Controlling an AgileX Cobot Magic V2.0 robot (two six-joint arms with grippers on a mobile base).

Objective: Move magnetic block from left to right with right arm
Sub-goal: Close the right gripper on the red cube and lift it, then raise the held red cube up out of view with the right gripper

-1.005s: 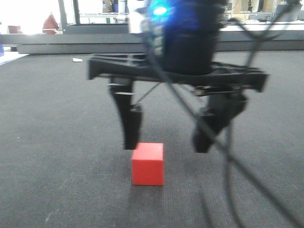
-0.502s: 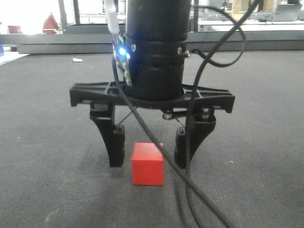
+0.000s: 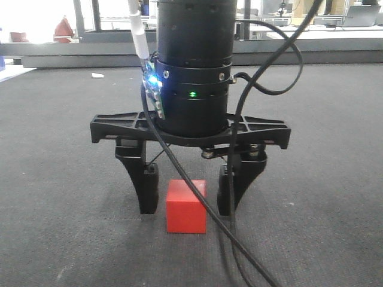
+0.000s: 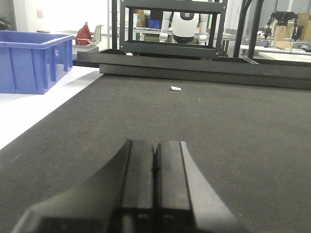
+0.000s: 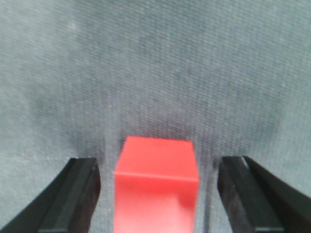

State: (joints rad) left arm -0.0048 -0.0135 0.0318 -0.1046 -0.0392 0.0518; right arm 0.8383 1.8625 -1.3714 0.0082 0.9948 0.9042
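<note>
A: Item: magnetic block [image 3: 186,206], on dark surface [image 3: 60,179], between the fingers of right tool [image 3: 187,206], spread wide, touching neither.

B: Handling: close evenly on its side faces. Tips seem low enough, though the wrist view blurs. Left tool [image 4: 154,179]: fingers pressed together, idle.

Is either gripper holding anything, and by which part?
Nothing is held. The open right gripper straddles the magnetic block with gaps; the left gripper is shut, empty.

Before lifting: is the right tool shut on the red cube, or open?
Open: the right tool has fingers flanking the small matte red cube, grey carpet showing in both gaps.
</note>
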